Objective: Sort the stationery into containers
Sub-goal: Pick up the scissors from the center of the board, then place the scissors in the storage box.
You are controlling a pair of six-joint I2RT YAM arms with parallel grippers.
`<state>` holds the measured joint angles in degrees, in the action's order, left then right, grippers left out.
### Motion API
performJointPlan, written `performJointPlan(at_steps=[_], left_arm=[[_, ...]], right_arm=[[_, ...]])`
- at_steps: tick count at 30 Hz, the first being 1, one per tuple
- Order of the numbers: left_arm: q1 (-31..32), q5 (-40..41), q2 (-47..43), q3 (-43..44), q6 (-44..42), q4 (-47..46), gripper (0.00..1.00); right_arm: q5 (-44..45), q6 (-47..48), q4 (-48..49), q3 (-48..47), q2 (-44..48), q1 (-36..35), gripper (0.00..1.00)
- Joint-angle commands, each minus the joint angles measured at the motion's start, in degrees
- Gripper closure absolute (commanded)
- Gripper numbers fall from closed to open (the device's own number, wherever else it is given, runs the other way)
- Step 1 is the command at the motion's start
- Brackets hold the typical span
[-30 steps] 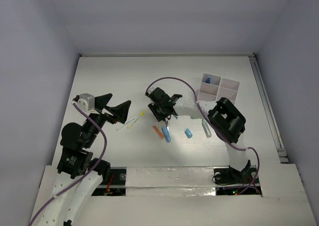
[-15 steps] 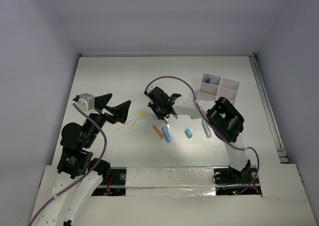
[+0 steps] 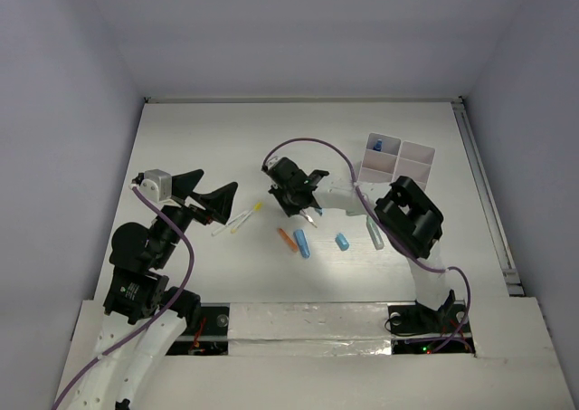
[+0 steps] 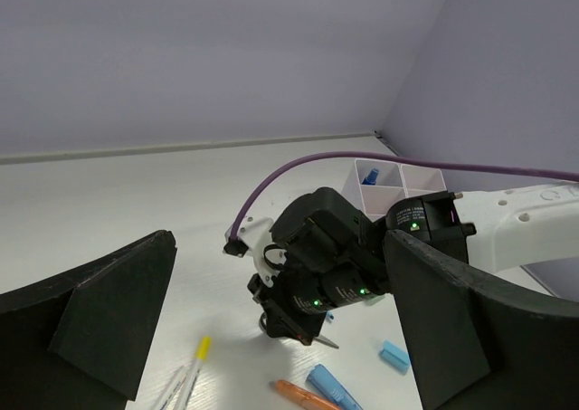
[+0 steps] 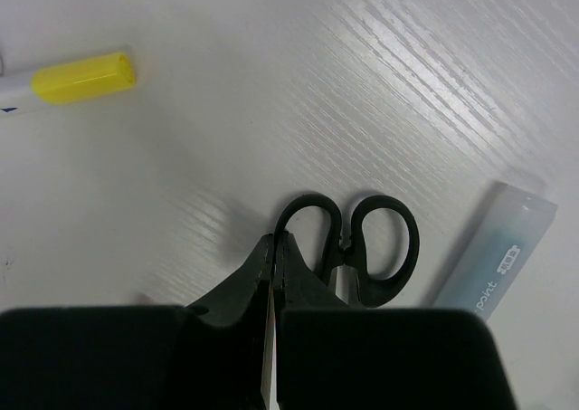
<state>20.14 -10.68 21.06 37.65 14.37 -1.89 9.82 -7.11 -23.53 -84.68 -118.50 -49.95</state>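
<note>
My right gripper (image 3: 305,211) is at the table's middle, shut on the rim of one handle loop of the black-handled scissors (image 5: 371,247). Its fingers (image 5: 258,274) are pressed together there. The blade tip (image 4: 329,342) pokes out under it in the left wrist view. My left gripper (image 3: 219,184) is open and empty, off to the left above two white yellow-tipped pens (image 3: 240,218). An orange marker (image 3: 287,240), a blue marker (image 3: 301,243), a small blue piece (image 3: 343,241) and a teal tube (image 3: 374,233) lie in front of the right gripper.
The white divided containers (image 3: 398,163) stand at the back right, with a blue-capped bottle (image 3: 380,144) in the far left compartment. The right arm's purple cable (image 3: 312,144) arcs over the table's middle. Grey walls close the table's back and sides.
The right gripper has shifted slightly toward the back left over the scissors, whose blade tip now shows beneath it. The left arm and the other items have not moved.
</note>
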Motion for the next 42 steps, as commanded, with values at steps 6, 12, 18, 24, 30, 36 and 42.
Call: performJointPlan(at_steps=[6, 12, 18, 24, 30, 36, 42], left_arm=[[-0.1, 0.0, -0.3, 2.0, -0.6, -2.3, 0.01], [-0.1, 0.0, -0.4, 2.0, -0.5, -2.4, 0.01], [-0.1, 0.0, -0.7, 2.0, -0.5, -2.4, 0.01], [-0.1, 0.0, -1.0, 2.0, -0.5, -2.4, 0.01], [-0.1, -0.5, -0.7, 1.9, -0.4, -2.6, 0.01], [-0.1, -0.6, -0.6, 1.7, -0.3, -2.7, 0.01], [-0.1, -0.7, -0.4, 1.8, -0.2, -2.8, 0.01]], right_arm=[[-2.3, -1.8, 8.6, 2.5, 10.8, -0.4, 1.00], [-0.8, -3.9, 13.8, 4.5, 20.3, -0.4, 1.00], [10.3, -3.6, 18.8, 8.6, 28.3, 3.6, 1.00], [18.6, -3.4, 30.5, 22.4, 38.6, 12.4, 1.00], [21.6, -1.3, 46.6, 35.7, 46.6, 18.7, 1.00], [21.7, 0.1, 56.8, 42.8, 47.4, 20.7, 1.00], [24.4, 2.1, 67.2, 46.6, 43.7, 21.2, 1.00]])
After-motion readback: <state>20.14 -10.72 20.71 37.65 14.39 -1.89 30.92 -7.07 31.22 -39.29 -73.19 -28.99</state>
